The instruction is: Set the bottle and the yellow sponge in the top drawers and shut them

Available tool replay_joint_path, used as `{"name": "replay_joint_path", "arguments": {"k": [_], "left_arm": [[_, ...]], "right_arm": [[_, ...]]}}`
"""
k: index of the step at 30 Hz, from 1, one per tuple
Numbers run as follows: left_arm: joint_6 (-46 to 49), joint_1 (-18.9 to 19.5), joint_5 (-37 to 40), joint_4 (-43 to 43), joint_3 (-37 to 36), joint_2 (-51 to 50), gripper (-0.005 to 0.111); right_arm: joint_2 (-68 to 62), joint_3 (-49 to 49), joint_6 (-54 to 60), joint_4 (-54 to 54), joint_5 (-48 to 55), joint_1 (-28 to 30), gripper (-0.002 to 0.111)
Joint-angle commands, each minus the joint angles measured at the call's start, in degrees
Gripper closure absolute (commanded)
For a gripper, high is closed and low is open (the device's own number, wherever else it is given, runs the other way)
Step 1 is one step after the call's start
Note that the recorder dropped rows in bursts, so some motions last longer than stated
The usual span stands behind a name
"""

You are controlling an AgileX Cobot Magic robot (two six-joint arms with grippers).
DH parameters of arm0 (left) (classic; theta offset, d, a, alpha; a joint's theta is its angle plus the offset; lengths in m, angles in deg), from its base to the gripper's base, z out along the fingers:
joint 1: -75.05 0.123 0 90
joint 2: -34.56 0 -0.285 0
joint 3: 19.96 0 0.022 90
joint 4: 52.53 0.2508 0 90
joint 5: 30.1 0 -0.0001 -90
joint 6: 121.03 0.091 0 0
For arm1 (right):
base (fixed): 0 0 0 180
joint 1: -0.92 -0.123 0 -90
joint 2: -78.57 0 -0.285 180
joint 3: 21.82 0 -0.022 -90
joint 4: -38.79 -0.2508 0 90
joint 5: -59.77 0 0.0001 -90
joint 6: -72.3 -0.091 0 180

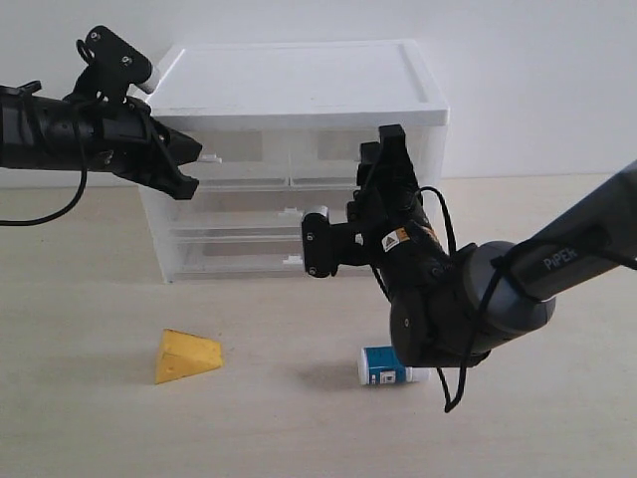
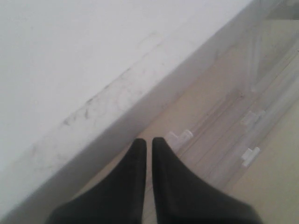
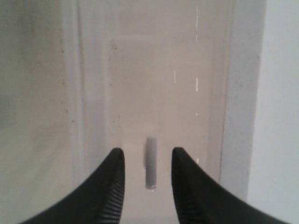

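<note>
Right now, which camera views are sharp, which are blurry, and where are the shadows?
Exterior view: sharp, evenly lit, a soft shadow on the table beside the bottle. Left wrist view: soft throughout, the drawer tabs hazy. Right wrist view: the handle framed by the right gripper is blurred.

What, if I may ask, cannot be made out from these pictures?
Bottle: exterior view, the right arm covers one end; label print too small.
Tab handle: blurred in the right wrist view; hidden behind the right end effector in the exterior view.
Top drawers: contents unreadable through cloudy fronts, every view.
Yellow sponge: outside both wrist views.
</note>
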Motion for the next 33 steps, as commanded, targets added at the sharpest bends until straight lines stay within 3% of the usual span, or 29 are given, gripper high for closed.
{"name": "replay_joint_path", "arguments": {"k": [1, 20, 33], "left_arm": [[0.1, 0.6, -4.1, -2.4, 1.5, -0.1, 0.103], [0.1, 0.6, -4.3, -2.2, 1.5, -0.1, 0.103], [0.1, 0.6, -4.3, -1.9, 1.5, -0.1, 0.103]], "right_arm": [[-0.1, -0.8, -0.6, 1.9, -0.6, 1.1, 0.077], [-0.1, -2.4, 4.0, -1.6, -0.6, 2.1, 0.077], [-0.1, -1.9, 7.5, -8.8, -0.6, -1.7, 0.077]]}}
